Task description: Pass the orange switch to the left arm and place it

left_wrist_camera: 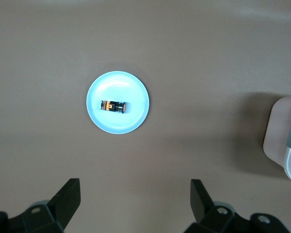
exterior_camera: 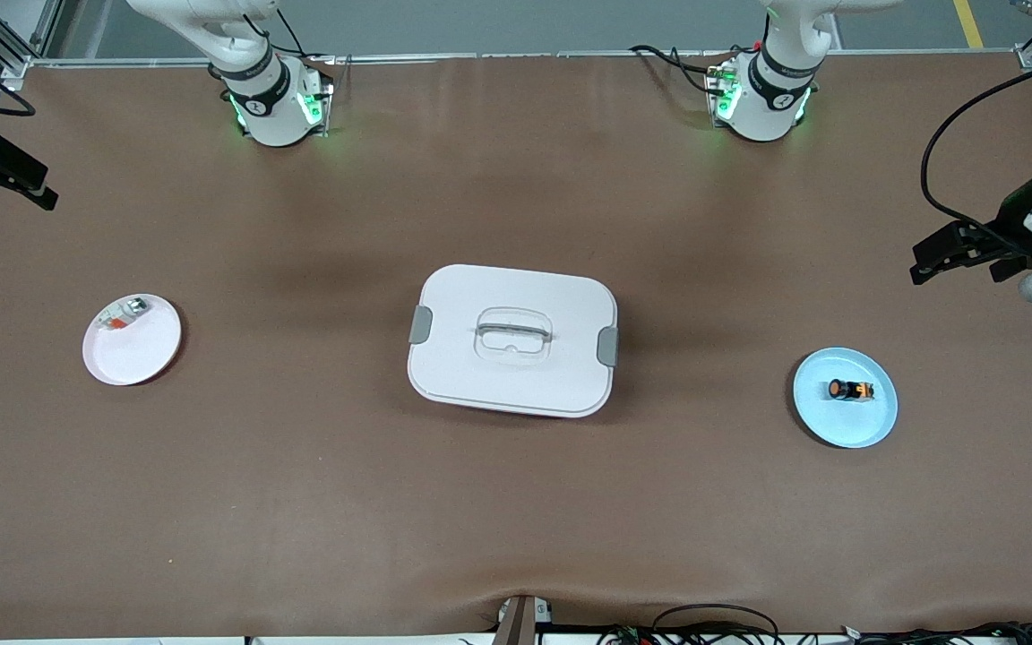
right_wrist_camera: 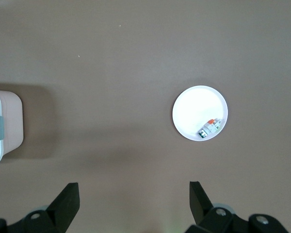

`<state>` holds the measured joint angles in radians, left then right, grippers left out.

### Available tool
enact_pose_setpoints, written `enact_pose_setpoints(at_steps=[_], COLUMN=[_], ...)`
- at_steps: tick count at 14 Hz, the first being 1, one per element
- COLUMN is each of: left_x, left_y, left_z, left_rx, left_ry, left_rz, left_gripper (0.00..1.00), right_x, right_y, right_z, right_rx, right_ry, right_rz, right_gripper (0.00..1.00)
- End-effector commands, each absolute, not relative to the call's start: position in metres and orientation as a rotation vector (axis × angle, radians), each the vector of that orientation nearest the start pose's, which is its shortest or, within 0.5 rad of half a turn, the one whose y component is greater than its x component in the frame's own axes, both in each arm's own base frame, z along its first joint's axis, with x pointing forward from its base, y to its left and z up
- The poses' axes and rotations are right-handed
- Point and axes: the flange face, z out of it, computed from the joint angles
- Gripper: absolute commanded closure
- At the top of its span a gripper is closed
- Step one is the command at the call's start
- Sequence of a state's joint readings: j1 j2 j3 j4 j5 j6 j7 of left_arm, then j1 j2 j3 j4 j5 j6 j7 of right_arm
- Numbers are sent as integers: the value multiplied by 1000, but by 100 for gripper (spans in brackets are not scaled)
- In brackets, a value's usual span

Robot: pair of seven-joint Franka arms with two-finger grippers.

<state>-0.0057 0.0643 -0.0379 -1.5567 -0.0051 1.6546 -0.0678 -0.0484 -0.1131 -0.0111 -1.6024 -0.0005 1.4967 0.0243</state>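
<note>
The orange switch (exterior_camera: 849, 390) is a small white-silver piece with a red-orange bit. It lies on a white plate toward the right arm's end of the table. In the right wrist view the switch (left_wrist_camera: 114, 105) rests near the plate's edge. My left gripper (exterior_camera: 959, 260) hangs open and empty over bare table at the left arm's end, clear of the light blue plate; its jaws (left_wrist_camera: 136, 194) stand wide. The white box (exterior_camera: 512, 339) with grey latches sits mid-table. At the right arm's end, my right gripper (exterior_camera: 5, 179) hovers open and empty (right_wrist_camera: 134, 196).
A light blue plate toward the left arm's end holds a small black cylinder with orange marks. The brown table stretches wide around the box. Both arm bases stand along the table's edge farthest from the front camera. Cables lie at the nearest edge.
</note>
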Motion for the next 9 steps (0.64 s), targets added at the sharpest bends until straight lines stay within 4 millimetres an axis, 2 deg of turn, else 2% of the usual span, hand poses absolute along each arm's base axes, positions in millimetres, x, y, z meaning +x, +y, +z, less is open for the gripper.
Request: enact_pose_setpoints(at_steps=[1, 3, 5, 9], left_x=[581, 581, 581, 581], left_y=[-27, -28, -28, -29], left_z=[603, 602, 602, 602], left_rx=[-3151, -3153, -3153, -3158], left_ry=[-13, -11, -11, -9], left_rz=[-38, -36, -35, -35], left_gripper=[0, 0, 0, 0], right_x=[511, 510, 509, 510], right_y=[-38, -49, -45, -41], right_z=[666, 661, 653, 652], right_rx=[-3141, -3137, -3132, -3128], right_ry=[143, 169, 158, 146], right_rz=[2, 22, 57, 57], right_gripper=[0, 0, 0, 0])
